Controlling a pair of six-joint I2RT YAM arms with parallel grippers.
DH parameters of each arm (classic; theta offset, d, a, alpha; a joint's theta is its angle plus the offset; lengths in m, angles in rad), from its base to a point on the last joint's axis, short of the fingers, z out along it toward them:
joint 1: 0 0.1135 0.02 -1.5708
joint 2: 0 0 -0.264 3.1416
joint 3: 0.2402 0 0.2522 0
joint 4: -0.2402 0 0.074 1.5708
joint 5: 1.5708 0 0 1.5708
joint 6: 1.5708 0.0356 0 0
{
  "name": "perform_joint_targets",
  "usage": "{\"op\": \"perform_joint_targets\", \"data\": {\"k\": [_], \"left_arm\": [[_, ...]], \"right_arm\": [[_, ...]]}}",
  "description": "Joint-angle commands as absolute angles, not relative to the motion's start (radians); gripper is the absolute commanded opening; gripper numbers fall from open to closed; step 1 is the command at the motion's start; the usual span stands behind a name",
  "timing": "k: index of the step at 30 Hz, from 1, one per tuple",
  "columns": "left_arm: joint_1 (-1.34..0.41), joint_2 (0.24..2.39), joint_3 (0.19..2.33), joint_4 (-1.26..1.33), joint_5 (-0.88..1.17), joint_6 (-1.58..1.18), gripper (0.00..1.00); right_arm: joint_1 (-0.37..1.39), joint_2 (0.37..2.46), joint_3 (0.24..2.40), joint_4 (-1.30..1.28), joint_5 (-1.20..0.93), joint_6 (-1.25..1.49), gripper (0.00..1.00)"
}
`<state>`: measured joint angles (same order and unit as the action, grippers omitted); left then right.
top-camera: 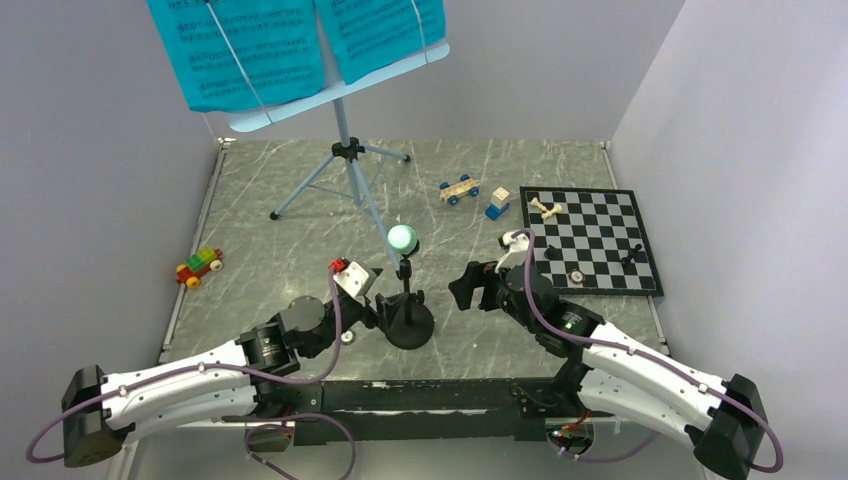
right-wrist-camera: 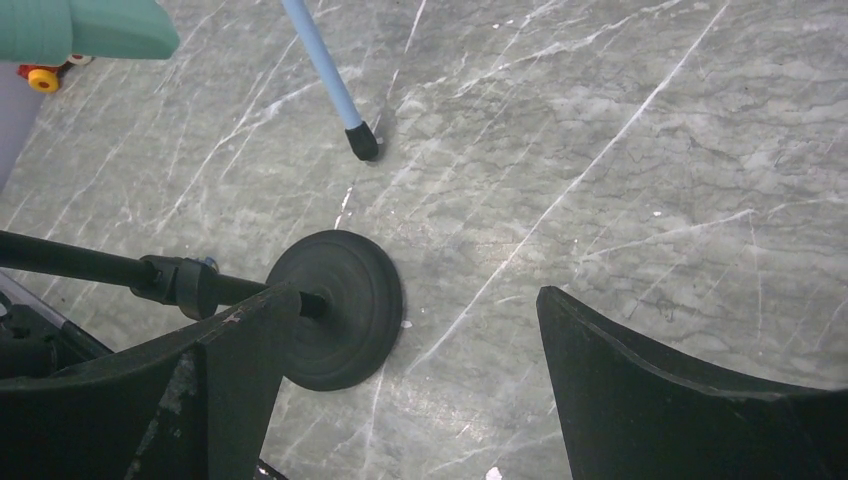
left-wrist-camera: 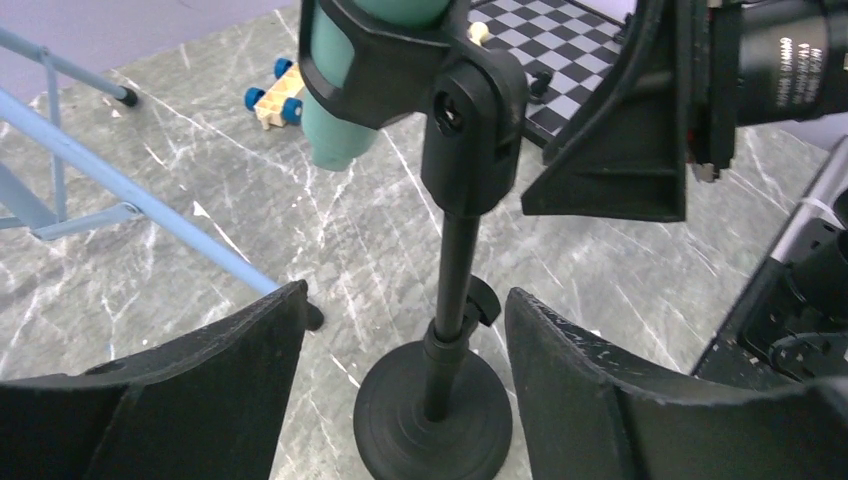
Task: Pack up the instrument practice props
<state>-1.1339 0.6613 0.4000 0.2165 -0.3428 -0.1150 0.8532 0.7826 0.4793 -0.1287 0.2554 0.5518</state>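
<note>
Black round-based mic stand (left-wrist-camera: 430,420) stands upright on the grey marbled bench (top-camera: 280,230), close to the near edge, with the mint-green microphone (top-camera: 402,238) clipped on top. My left fingers (left-wrist-camera: 200,390) sit high on either side of its pole, parted, with a gap showing on both sides, gripping nothing. My right fingers (right-wrist-camera: 680,390) hover just right of the base, spread wide and empty. Pale-blue tripod music stand (top-camera: 345,150) is at the back left, turquoise music sheets (top-camera: 245,50) on its tray. Chessboard (top-camera: 595,240) lies at right, with a toy car (top-camera: 459,189) just left of it.
</note>
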Motion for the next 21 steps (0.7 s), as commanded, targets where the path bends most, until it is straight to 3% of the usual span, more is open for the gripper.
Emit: {"op": "perform_joint_targets", "data": {"k": [1, 14, 18, 21], "left_arm": [[-1.14, 0.711, 0.412, 0.371, -0.416, -0.094, 0.73], [-1.141, 0.853, 0.453, 0.477, -0.365, -0.088, 0.63], [-1.141, 0.872, 0.481, 0.453, -0.349, -0.068, 0.44], [-1.141, 0.87, 0.484, 0.447, -0.35, -0.061, 0.38]], "right_arm": [[0.85, 0.751, 0.511, -0.139, 0.265, 0.539, 0.94], [0.848, 0.75, 0.515, -0.144, 0.253, 0.519, 0.94], [0.847, 0.762, 0.516, -0.124, 0.201, 0.496, 0.93], [0.847, 0.77, 0.518, -0.113, 0.161, 0.483, 0.93]]}}
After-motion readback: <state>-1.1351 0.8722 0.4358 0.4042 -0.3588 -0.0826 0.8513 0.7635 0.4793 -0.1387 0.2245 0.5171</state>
